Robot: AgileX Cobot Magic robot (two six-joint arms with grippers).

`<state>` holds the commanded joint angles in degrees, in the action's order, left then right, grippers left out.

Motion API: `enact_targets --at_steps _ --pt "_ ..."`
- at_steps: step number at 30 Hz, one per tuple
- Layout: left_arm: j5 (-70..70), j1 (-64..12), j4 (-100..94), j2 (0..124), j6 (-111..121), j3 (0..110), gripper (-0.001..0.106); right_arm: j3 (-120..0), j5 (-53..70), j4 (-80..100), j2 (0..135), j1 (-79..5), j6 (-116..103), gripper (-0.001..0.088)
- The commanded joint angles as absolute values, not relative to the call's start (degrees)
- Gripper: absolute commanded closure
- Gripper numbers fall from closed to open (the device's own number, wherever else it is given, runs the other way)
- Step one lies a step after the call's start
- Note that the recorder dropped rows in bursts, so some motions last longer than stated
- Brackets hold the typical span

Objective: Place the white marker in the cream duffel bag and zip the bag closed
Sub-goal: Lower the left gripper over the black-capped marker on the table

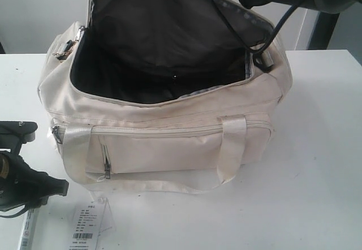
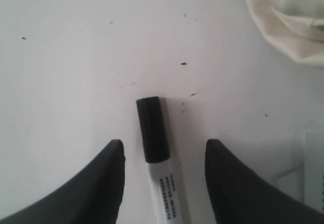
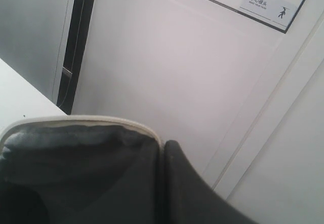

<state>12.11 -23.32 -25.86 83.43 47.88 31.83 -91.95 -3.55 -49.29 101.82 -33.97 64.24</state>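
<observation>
While your right gripper (image 3: 163, 155) clenched the raised flap (image 1: 169, 29) of the cream duffel bag (image 1: 169, 142), your left gripper (image 2: 164, 143) hung released astride the white marker (image 2: 163, 183), lying flat toward the left edge of the worktop (image 1: 317, 148).

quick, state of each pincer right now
left pincer: open, astride the slim white black-capped marker
right pincer: shut on flap of soft cream fabric duffel bag

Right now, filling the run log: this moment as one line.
left gripper open astride white marker | right gripper shut on cream duffel bag rim | bag unzipped
</observation>
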Motion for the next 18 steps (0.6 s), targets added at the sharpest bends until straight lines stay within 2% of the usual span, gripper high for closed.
enact_targets --at_steps 18 --pt "10.8 -22.4 -26.3 86.3 48.3 31.8 0.052 -92.0 -3.5 -49.3 101.8 -34.0 64.2 0.0868"
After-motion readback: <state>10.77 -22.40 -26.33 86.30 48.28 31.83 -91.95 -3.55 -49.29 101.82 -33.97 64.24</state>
